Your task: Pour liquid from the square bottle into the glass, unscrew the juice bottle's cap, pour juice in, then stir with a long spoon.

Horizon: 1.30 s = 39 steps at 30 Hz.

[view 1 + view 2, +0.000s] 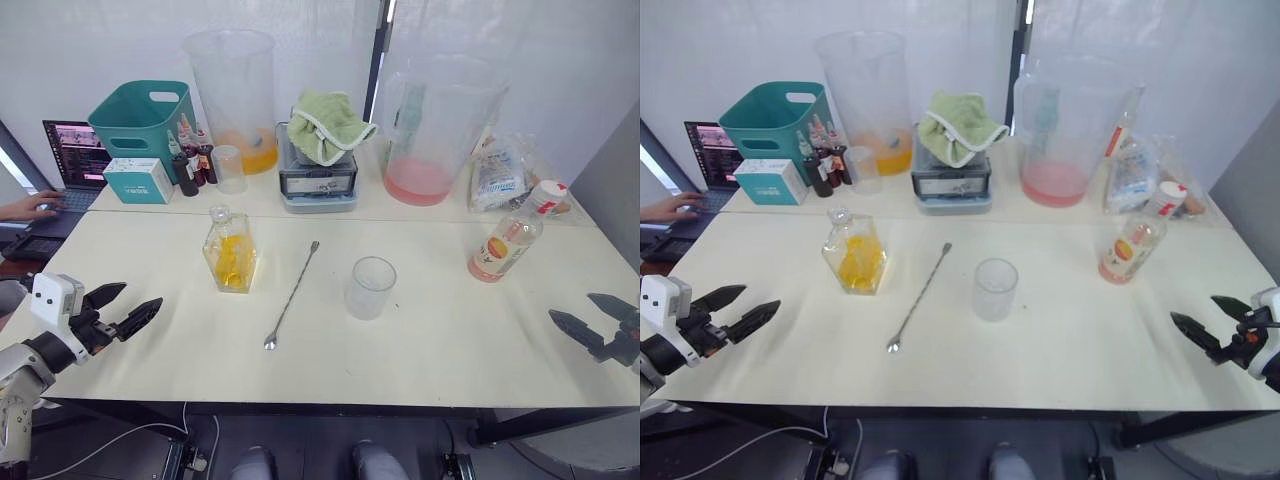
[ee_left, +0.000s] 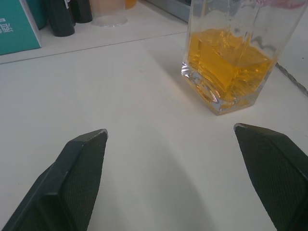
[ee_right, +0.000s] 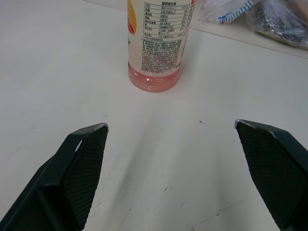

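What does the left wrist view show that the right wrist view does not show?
The left wrist view has the square bottle with yellow-orange liquid, dark small bottles and a teal box behind it. The right wrist view has the juice bottle, upright, with plastic bags beyond. Both share the pale table and two open black fingers, holding nothing.

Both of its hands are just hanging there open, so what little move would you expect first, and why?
Probably the left hand reaches forward to the square bottle. That bottle stands upright and stoppered, its liquid untouched, ahead and to the right of the open fingers in the left wrist view. The glass looks empty, and pouring from this bottle comes first.
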Tool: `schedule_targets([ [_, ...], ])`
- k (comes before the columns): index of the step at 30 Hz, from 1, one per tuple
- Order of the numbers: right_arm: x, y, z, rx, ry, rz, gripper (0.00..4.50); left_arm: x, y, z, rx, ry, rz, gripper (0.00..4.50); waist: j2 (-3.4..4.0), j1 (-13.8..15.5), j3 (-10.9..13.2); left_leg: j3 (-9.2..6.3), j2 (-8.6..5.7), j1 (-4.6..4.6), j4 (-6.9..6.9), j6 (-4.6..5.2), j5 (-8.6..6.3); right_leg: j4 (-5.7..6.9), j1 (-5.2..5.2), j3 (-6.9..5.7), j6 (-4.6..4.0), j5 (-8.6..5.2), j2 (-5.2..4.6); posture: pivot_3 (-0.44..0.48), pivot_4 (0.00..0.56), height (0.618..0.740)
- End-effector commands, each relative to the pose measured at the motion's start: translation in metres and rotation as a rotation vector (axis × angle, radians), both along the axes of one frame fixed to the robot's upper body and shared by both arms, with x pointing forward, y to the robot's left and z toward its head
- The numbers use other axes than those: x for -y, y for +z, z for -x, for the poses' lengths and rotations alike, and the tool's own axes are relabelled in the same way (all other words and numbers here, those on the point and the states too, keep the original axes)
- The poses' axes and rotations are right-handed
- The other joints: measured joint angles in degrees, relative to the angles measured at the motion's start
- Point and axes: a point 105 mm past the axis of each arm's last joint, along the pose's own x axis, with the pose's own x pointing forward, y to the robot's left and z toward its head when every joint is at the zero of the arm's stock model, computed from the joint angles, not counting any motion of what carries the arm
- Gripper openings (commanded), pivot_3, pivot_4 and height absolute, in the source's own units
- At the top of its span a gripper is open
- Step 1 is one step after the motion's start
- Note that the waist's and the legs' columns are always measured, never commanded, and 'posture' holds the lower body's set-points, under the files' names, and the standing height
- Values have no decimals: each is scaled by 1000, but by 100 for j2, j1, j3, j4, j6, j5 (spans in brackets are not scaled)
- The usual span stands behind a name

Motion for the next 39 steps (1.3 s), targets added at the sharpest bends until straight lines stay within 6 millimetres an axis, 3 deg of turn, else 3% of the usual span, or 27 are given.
schedule_targets([
  [1, -4, 11, -3, 52, 11, 10, 4500, -1, 11, 0, 31, -9, -32, 4462, 0, 0, 0, 0, 0, 0, 0, 0, 0, 0, 0, 0, 0, 0, 0, 0, 150, 740],
  [7, -44, 22, -12, 99, 142, -61, 4500, 10, 5, 8, 38, 26, 51, 4462, 2, -7, 0, 0, 1, 0, -1, 0, 0, 2, -1, 1, 0, 0, 0, 0, 150, 740],
  [10, -83, 34, -16, 113, 295, -88, 4500, 36, -3, 14, 47, 42, 142, 4462, 4, -17, 0, -1, 1, -2, -1, 0, -1, 8, -2, 3, 0, 0, 0, 0, 150, 740],
  [15, -116, 42, -16, 71, 485, -73, 4500, 73, -12, 16, 55, 111, 221, 4462, 0, 70, 2, -8, 1, -2, 12, 0, 0, 11, 7, -2, 2, 1, -1, 0, 150, 740],
  [24, -149, 52, -8, 3, 781, 7, 4500, 126, -1, 0, 107, 235, 288, 4462, -3, 174, 3, -22, -5, -3, 37, 1, -1, 8, 26, -7, 6, 3, 1, 0, 150, 740],
  [28, -162, 48, -3, 1, 848, 21, 4500, 145, 2, -13, 114, 224, 189, 4462, -2, 173, 3, -31, -6, -2, 38, 1, -1, 4, 32, -11, 6, 3, 4, 0, 150, 740],
  [39, -171, 29, 4, -4, 882, 76, 4500, 147, 12, -40, 159, 320, 114, 4462, -3, 188, 3, -46, -12, 0, 44, 2, -1, -2, 47, -19, 7, 4, 3, 0, 150, 740],
])
